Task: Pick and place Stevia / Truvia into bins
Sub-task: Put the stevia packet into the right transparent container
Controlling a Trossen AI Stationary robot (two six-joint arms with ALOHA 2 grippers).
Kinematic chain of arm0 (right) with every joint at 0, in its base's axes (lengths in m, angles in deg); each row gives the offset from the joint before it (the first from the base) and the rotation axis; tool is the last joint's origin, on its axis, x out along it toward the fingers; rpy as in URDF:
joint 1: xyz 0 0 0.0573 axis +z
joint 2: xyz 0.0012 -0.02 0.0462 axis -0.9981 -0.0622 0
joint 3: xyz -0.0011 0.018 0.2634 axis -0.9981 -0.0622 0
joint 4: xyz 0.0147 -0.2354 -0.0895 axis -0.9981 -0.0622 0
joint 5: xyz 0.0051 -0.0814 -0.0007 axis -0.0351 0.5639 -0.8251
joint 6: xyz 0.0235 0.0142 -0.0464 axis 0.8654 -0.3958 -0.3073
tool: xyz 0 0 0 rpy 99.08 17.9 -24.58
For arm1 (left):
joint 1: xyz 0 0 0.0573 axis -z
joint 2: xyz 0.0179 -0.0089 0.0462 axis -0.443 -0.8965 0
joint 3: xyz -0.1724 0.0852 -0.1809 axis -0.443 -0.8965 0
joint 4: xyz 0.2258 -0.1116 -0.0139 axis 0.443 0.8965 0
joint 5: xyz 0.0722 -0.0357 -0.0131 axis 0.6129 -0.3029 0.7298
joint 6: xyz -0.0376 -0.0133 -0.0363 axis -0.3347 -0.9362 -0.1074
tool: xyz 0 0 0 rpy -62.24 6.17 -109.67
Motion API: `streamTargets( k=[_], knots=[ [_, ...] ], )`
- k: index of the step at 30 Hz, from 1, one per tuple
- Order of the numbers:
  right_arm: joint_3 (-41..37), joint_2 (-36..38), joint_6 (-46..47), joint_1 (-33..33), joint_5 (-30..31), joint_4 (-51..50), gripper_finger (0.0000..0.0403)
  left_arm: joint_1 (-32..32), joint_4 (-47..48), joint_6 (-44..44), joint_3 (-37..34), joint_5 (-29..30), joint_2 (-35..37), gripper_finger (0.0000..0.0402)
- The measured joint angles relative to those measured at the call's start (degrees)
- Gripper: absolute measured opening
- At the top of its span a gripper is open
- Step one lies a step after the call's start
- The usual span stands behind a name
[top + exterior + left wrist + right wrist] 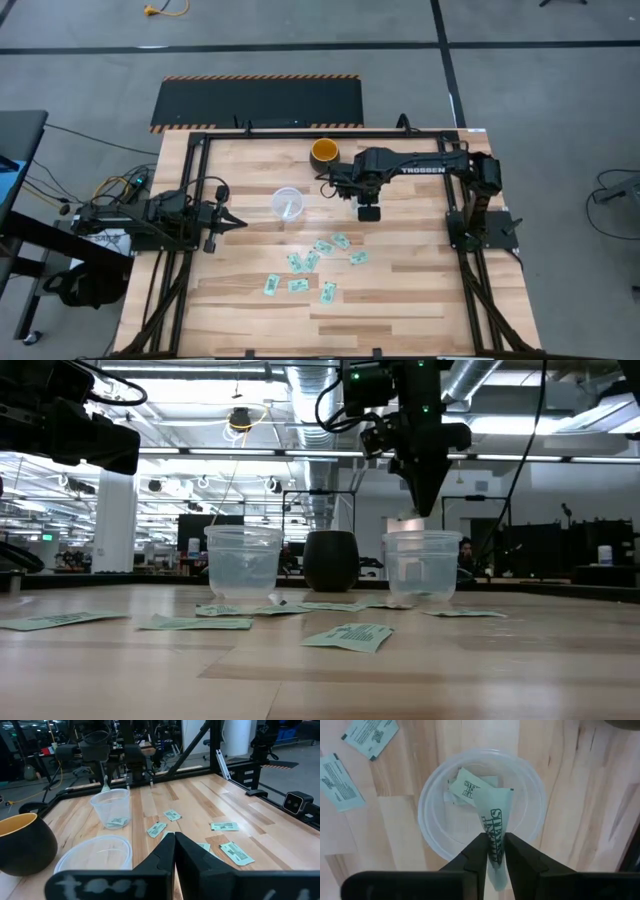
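Right gripper (492, 851) pinched on a Stevia sachet (496, 827), long axis running out past the fingertips, free end hanging over the mouth of the right cup (482, 812). Straight drop looks clear; cup sits directly under the fingers and already holds at least one sachet (467, 787). Nothing blocks the path.

Other cup (287, 204) stands well left of it, orange-inside bowl (324, 152) behind and between. Loose sachets (318, 265) are scattered on the table (420, 300) toward the front edge.

Left gripper (238, 222) waits at the left side, fingers closed on nothing, farther from both the scatter and this cup.
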Motion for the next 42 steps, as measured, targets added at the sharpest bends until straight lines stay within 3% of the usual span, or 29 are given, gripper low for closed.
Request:
streamTargets(
  k=[19,32,42],
  knots=[
    [0.0,0.02,2.58,0.37,-0.09,-0.24,0.0065,0.0,0.0,0.0,0.0,-0.02,0.02,0.0],
    [0.0,0.01,1.98,0.3,0.11,-0.29,0.017,-0.02,0.0,-0.01,0.0,-0.01,0.01,0.0],
    [0.0,0.02,8.15,0.66,-0.64,-8.58,0.0187,-0.02,0.0,-0.01,-0.01,-0.01,0.0,0.0]
  ],
)
